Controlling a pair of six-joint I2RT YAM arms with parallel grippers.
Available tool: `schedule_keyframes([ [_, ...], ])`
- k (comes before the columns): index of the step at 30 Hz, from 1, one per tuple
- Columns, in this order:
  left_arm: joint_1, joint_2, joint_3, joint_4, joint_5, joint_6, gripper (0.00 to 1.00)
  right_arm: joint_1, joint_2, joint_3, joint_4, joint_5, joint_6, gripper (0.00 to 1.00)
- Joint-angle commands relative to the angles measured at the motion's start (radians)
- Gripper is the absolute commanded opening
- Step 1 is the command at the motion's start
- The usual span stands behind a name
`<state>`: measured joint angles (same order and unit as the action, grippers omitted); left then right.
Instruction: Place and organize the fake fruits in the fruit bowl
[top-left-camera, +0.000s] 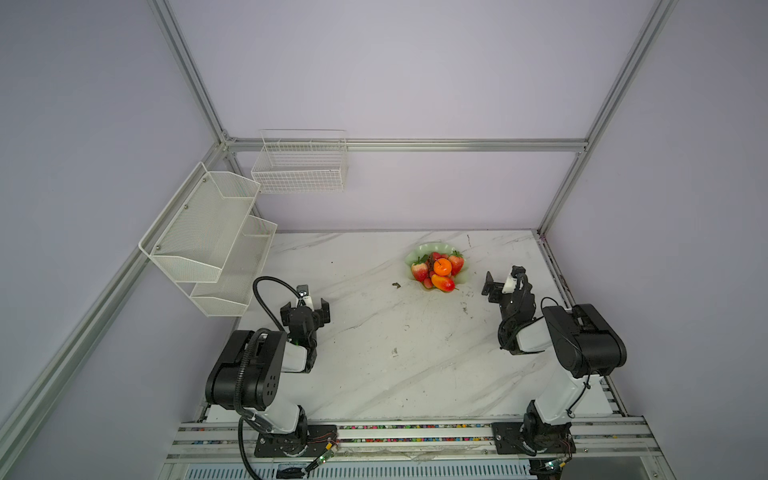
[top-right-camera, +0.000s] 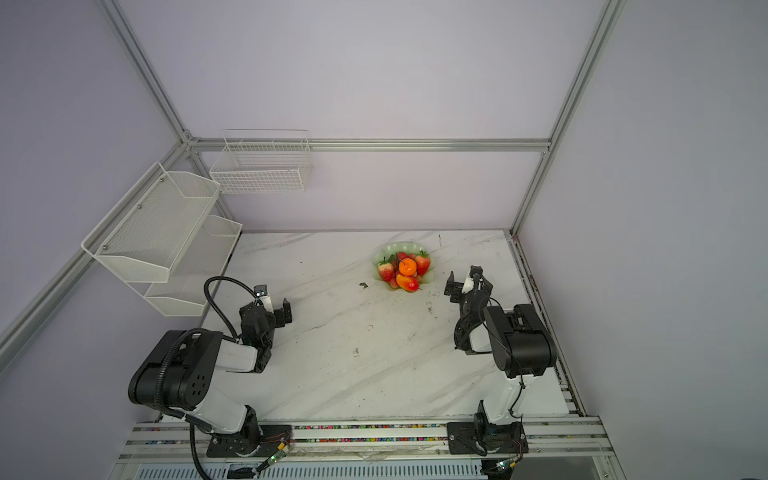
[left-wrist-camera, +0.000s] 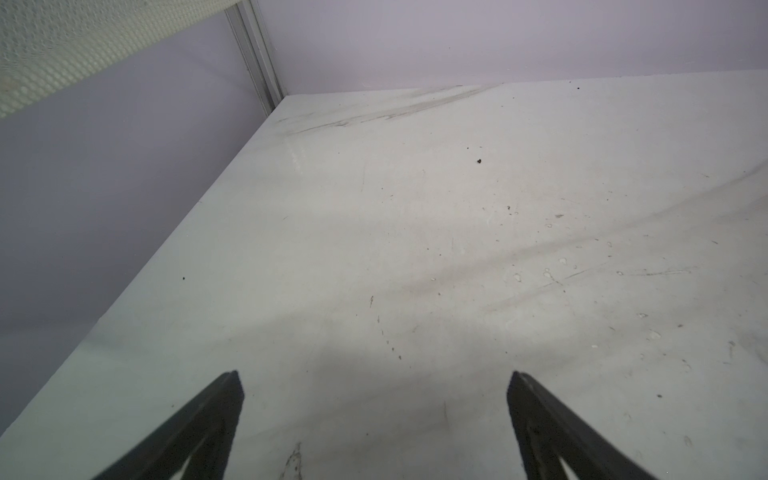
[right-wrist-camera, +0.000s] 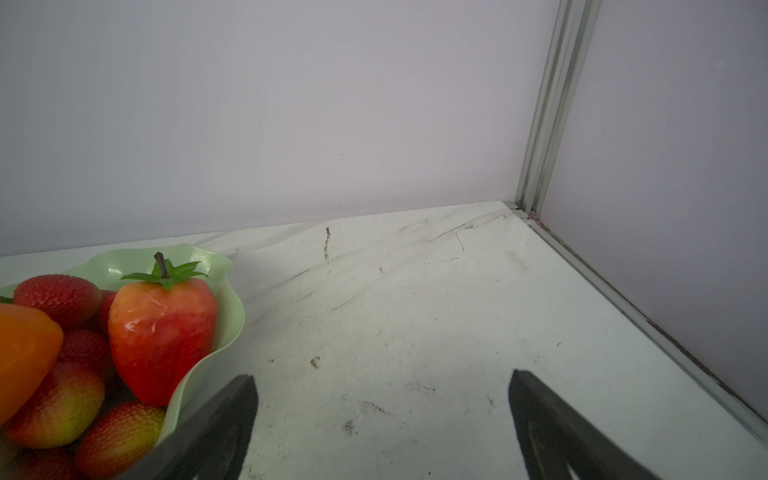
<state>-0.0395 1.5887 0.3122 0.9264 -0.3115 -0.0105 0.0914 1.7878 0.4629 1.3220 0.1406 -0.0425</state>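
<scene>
The pale green fruit bowl (top-left-camera: 428, 248) (top-right-camera: 395, 249) (right-wrist-camera: 231, 307) stands at the back of the marble table, right of centre. Piled in it are a round orange (top-left-camera: 443, 267) (top-right-camera: 407, 267) (right-wrist-camera: 20, 345), a yellow-red mango (top-left-camera: 443, 283) (top-right-camera: 407, 283) at the front, two strawberries (top-left-camera: 419, 271) (top-left-camera: 456, 262) (right-wrist-camera: 162, 332) and small red berries (top-left-camera: 435, 256) (right-wrist-camera: 56, 296). My right gripper (top-left-camera: 503, 277) (top-right-camera: 463, 279) (right-wrist-camera: 382, 390) hovers open just right of the bowl, with nothing between its fingers. Far to the left, my left gripper (top-left-camera: 306, 309) (top-right-camera: 269, 309) (left-wrist-camera: 374, 390) stands open over bare table.
Two white mesh shelves (top-left-camera: 208, 232) hang on the left wall above the table's left edge. A white wire basket (top-left-camera: 299, 166) hangs on the back wall. A small dark scrap (top-left-camera: 396, 285) lies left of the bowl. Walls close off the back and both sides.
</scene>
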Motion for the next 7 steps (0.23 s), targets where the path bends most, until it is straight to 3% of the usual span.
schedule_keyframes([
  [1, 0.006, -0.009, 0.059, 0.052, 0.009, 0.001, 1.00, -0.001, -0.006, 0.005, 0.004, 0.011, -0.014, 0.97],
  [7, 0.006, -0.009, 0.058, 0.052, 0.010, 0.001, 1.00, -0.001, -0.006, 0.010, -0.002, -0.002, -0.014, 0.97],
])
